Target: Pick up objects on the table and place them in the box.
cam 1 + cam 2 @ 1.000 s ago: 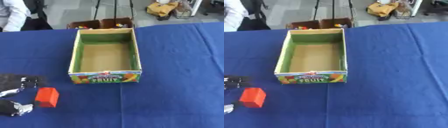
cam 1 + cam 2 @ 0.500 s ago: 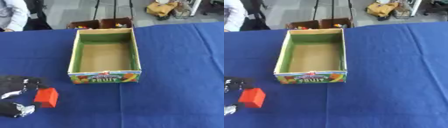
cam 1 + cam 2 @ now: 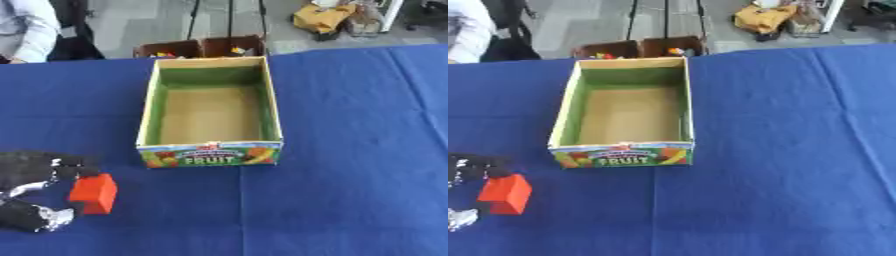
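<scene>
Counter: a flat counter (image 3: 350, 150) covered in dark blue cloth carried every item listed.

Box: an open rectangular cardboard box (image 3: 210, 153) with green inner walls, a bare brown floor and a printed fruit label reading "FRUIT" on its near panel stood at the middle of the counter. Nothing lay inside it.

Block: a small red-orange rectangular block (image 3: 94, 193) sat near the left front of the counter, outside the box, below and to the left of the box's near left corner and apart from it.

Left hand: the robot's black left hand with silver joints (image 3: 35, 172) came in from the left edge. Its upper fingers (image 3: 74, 167) curled over the top of the block and a lower silver-tipped digit (image 3: 48, 220) sat just below and left of it, so the block was bracketed between them. Whether the block was lifted clear of the cloth could not be told.

Right hand: not seen in either view.

Floor beyond counter: two small brown open cartons (image 3: 201, 47) with coloured contents stood on the grey floor behind the far edge.
</scene>
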